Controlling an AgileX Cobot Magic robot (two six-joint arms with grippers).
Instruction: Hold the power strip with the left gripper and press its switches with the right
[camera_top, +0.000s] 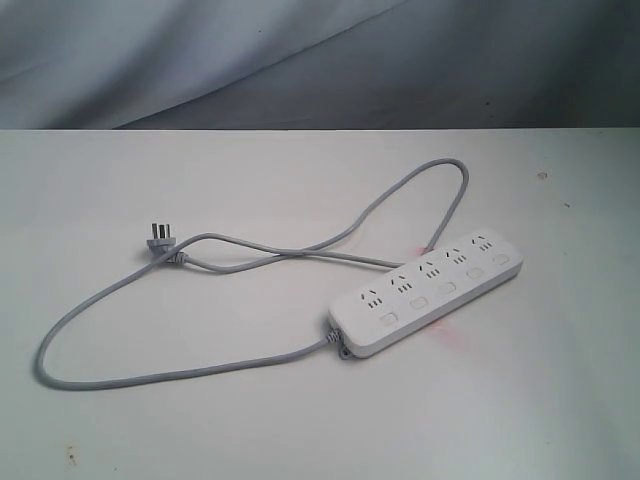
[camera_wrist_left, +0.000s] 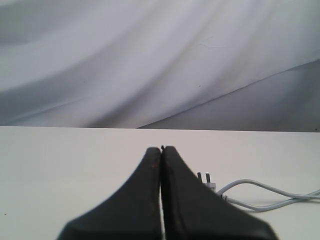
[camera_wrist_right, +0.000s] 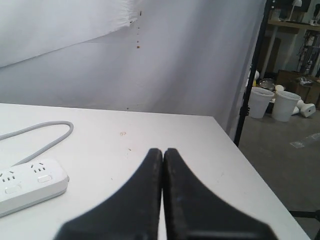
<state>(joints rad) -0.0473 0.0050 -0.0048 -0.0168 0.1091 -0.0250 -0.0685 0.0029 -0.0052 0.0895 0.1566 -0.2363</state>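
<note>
Five switches (camera_top: 447, 288) line the power strip (camera_top: 428, 297), lying slantwise right of centre in the exterior view on the white table (camera_top: 560, 400) (grey cable (camera_top: 300, 348) looping left). Left gripper (camera_wrist_left: 161, 148) and right gripper (camera_wrist_right: 163, 150) each have fingers pressed together, gripping nothing.

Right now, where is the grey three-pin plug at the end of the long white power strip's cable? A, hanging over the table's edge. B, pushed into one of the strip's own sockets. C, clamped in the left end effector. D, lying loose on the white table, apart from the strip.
D: the grey three-pin plug lies on the white table, clear of the long white plastic power strip.
</note>
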